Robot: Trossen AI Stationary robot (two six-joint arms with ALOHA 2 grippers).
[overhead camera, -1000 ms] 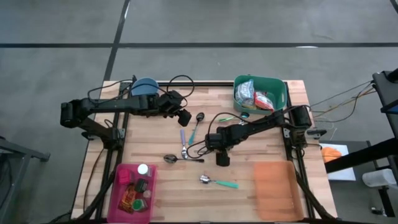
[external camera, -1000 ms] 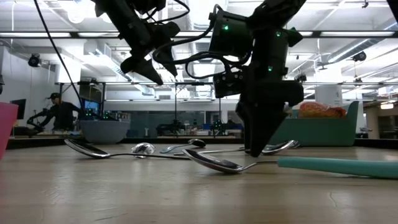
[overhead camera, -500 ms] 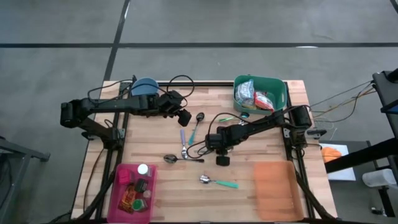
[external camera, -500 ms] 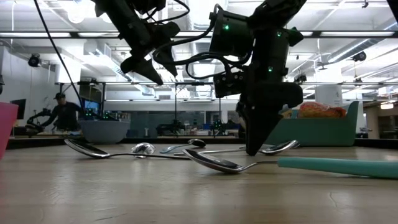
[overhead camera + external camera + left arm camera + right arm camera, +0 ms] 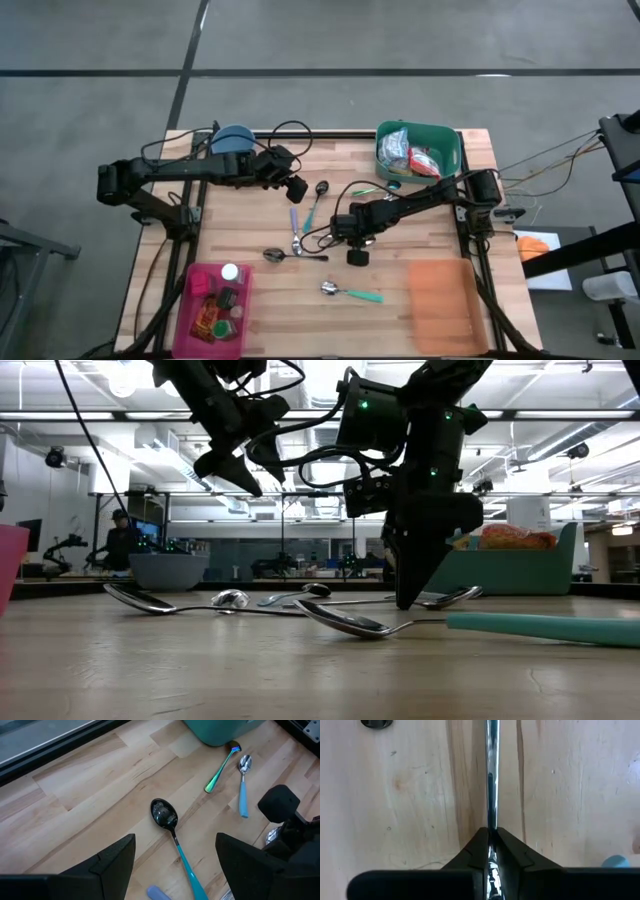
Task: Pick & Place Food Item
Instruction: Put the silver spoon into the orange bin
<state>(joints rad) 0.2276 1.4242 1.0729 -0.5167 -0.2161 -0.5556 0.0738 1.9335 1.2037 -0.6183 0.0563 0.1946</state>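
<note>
My right pincer (image 5: 490,836) clamped on thin steel spoon handle (image 5: 491,775), mid-bench. Left pincer (image 5: 175,857) wide, hovering toward far edge. Food packets in green bin (image 5: 447,140), far-right corner. Risk: slim handle slipping, pivoting on lift.

Bright ceiling strip lights (image 5: 300,415) — arms backlit, dark; foreground tabletop (image 5: 300,670) soft.

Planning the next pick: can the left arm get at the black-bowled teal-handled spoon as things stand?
Probably yes. The left gripper is open and hangs just beside the black-bowled spoon, which lies alone on bare wood. The right gripper, shut on a metal spoon handle, is clear of it.
</note>
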